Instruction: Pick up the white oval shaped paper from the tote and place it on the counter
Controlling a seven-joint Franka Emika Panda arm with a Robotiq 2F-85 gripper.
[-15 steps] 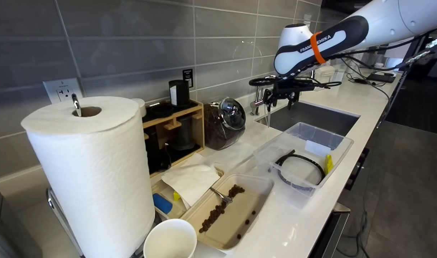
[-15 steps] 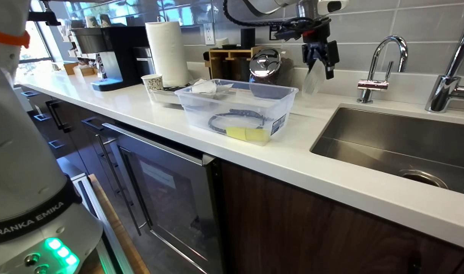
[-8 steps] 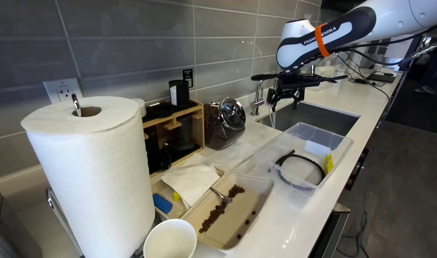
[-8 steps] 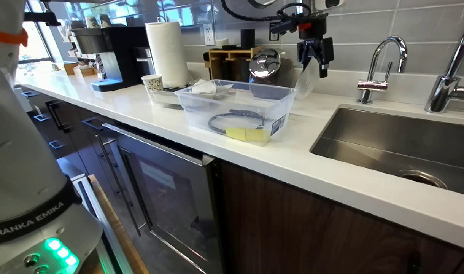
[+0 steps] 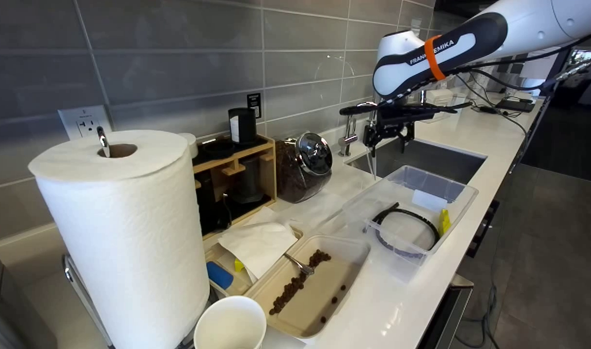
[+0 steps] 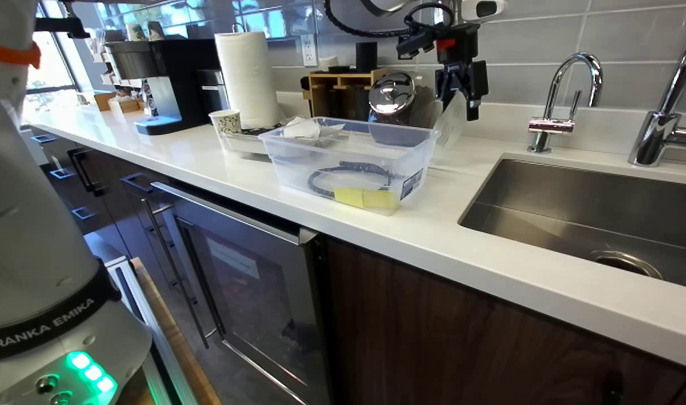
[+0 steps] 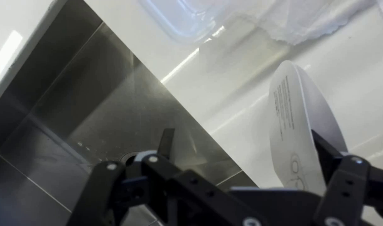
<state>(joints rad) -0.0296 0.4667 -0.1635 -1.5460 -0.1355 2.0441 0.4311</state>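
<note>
The white oval paper (image 6: 451, 121) hangs at one finger of my gripper (image 6: 460, 107), over the counter (image 6: 433, 236). In the wrist view the paper (image 7: 285, 135) is folded, with print on its near face. The right finger is between its two halves. The gripper (image 7: 241, 133) has its fingers wide apart, and the left finger touches nothing. In an exterior view the paper (image 5: 371, 162) is a thin strip under the gripper (image 5: 388, 144). Whether its lower end touches the counter cannot be told. The tote, a clear plastic bin (image 6: 419, 166), holds a black cable and a yellow thing.
A steel sink (image 6: 545, 185) with a chrome tap (image 6: 596, 73) lies beside the gripper. A glass jar (image 5: 300, 169) leans near the tiled wall. A tray with small brown pieces in it, a white cup (image 5: 230, 325) and a paper-towel roll (image 5: 121, 232) stand past the tote.
My gripper has shifted a little toward the tote and slightly lower, with the paper still hanging at its finger. Its fingers stay apart. The tote and other things have not moved.
</note>
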